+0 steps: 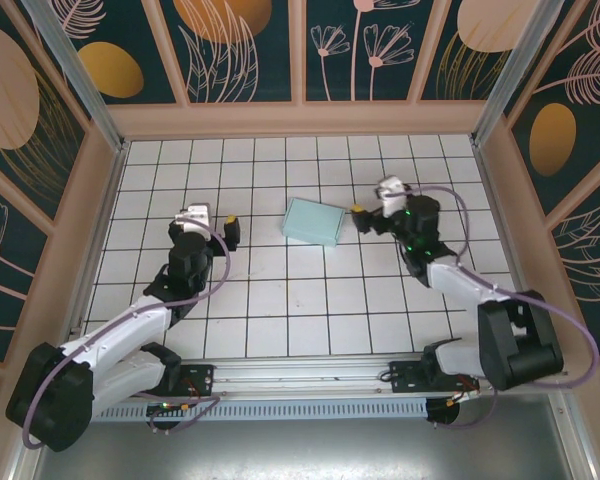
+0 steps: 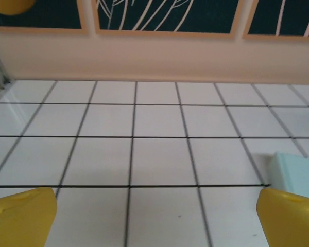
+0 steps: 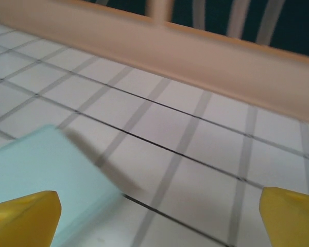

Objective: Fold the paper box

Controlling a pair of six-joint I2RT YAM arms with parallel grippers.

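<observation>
Your right claw [image 1: 363, 217] is spread wide, empty, just beside the paper box [image 1: 313, 222], which lies closed on the tiled table [image 1: 280, 310]. Your left claw [image 1: 229, 228], also spread, sits apart on the box's other side.

One table [image 1: 280, 310], white grid top. One paper box [image 1: 313, 222], pale mint, just 12 o'clock of table centre. Two arms: left arm [image 1: 120, 345], right arm [image 1: 460, 280]. Two grippers: left gripper [image 1: 227, 230] at 9 o'clock of box, right gripper [image 1: 361, 217] at 3 o'clock of box. Four yellow fingertips [image 2: 20, 216], two per gripper. Two purple cables [image 1: 570, 320], one along each arm. Two black base brackets [image 1: 185, 380] at 6 o'clock edge of table.
</observation>
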